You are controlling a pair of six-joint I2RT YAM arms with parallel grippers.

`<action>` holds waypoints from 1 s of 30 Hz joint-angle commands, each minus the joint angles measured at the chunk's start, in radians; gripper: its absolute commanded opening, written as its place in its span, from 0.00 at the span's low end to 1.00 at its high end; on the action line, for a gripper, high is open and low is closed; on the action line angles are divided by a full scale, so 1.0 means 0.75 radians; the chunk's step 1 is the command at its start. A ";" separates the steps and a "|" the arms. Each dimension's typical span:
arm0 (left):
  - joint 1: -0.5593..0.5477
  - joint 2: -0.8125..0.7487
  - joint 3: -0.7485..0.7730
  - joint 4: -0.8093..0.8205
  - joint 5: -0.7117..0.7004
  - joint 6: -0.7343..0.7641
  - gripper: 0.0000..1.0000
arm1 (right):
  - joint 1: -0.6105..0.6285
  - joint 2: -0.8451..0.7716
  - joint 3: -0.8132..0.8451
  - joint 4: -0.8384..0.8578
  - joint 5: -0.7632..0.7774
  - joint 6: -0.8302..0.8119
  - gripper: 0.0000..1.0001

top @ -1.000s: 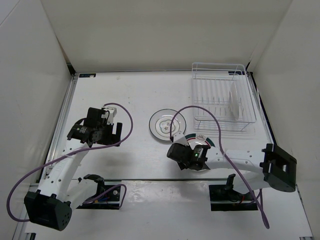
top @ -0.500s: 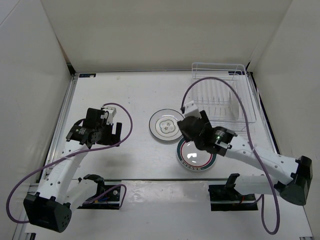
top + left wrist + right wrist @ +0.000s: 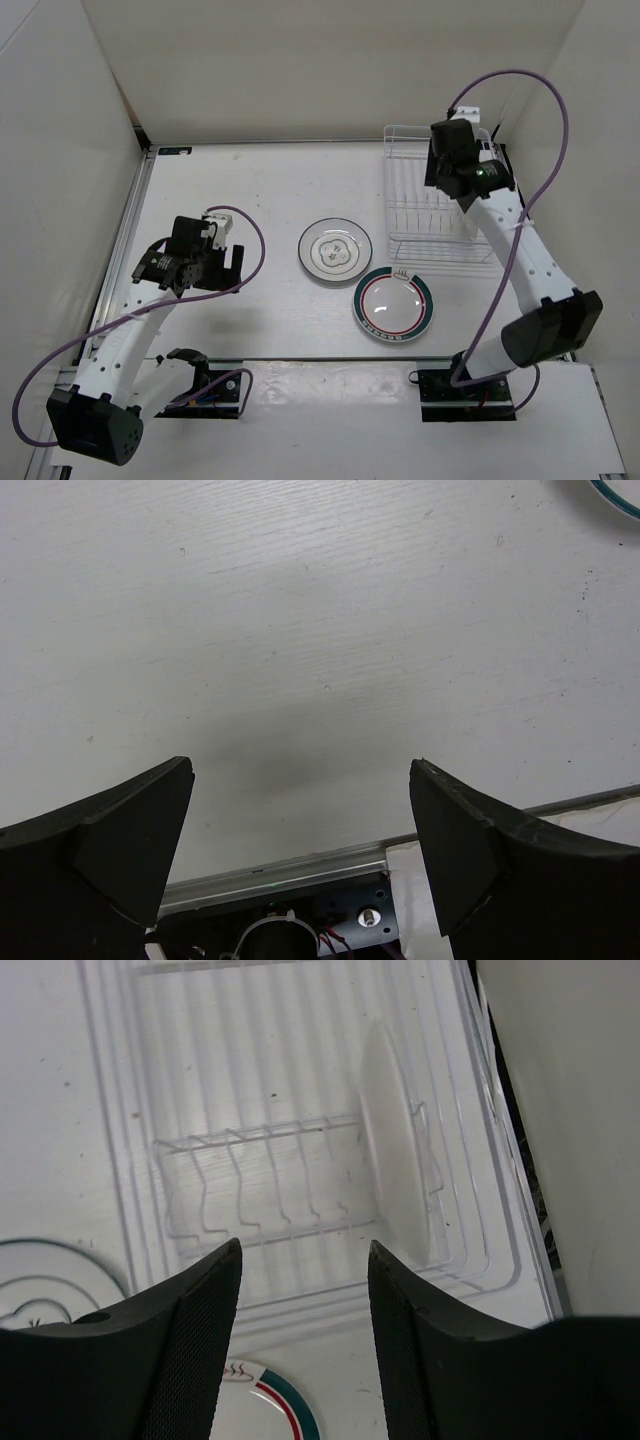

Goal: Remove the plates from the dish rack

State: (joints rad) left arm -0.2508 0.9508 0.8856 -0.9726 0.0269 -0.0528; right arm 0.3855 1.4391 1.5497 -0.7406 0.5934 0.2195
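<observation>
The left gripper hangs spread and empty over bare table, which only its own wrist camera makes plain. Nearest of the plates, the green-rimmed plate, with a red ring inside the rim, lies flat on the table. Just beyond it to the left lies the plain plate with a faint flower centre. Farther back on the right stands the white wire dish rack. The right gripper is above it, fingers parted on nothing. Only the right wrist view shows a third plate, on edge among the dividers near the rack's right side. It seems plain white, though glare washes it out.
</observation>
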 commanded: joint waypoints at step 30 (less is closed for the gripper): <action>0.001 0.080 0.055 0.000 0.015 -0.003 1.00 | -0.502 0.544 0.386 -0.058 -0.421 0.141 0.46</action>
State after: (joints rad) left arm -0.2508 1.0050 0.8860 -0.9722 0.0479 -0.0528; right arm 0.0185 1.8332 1.8198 -0.7910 0.3134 0.3107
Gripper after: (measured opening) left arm 1.000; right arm 0.472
